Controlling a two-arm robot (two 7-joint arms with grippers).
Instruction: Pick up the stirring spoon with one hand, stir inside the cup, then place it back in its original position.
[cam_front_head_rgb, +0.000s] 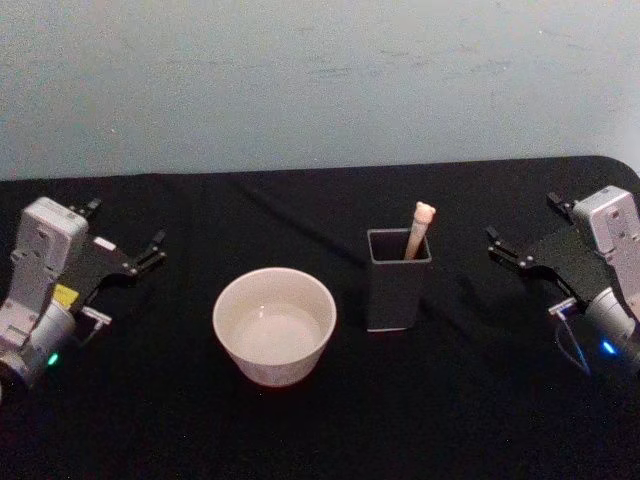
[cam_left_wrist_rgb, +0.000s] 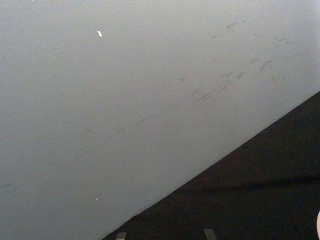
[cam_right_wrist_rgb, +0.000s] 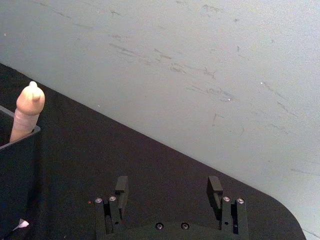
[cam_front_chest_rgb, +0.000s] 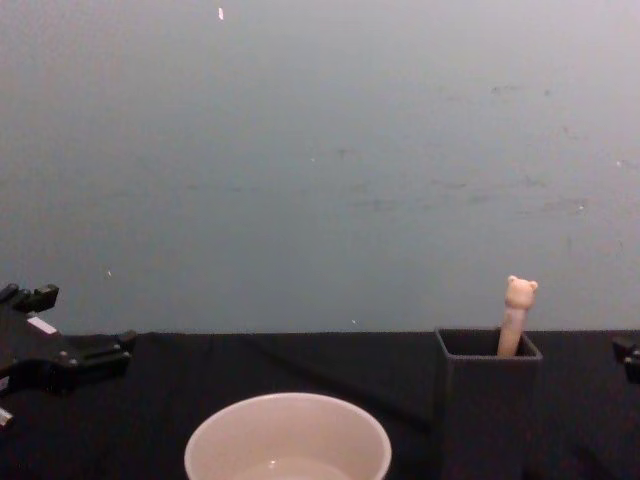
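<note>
Spoon (cam_front_head_rgb: 420, 228) stands in holder (cam_front_head_rgb: 398, 285), at 3 o'clock from cup (cam_front_head_rgb: 274, 325). Left gripper (cam_front_head_rgb: 125, 224) sits far at 9 o'clock, right gripper (cam_front_head_rgb: 522, 217) far at 3 o'clock, both with fingers spread, holding nothing.

No word, number or brand can be read anywhere. The grey-and-black left gripper (cam_front_head_rgb: 123, 224) carries a small yellow sticker (cam_front_head_rgb: 66, 294) on its grey housing and a small white sticker (cam_front_head_rgb: 103, 243) on its black part. Any print on either is too small to make out.
</note>
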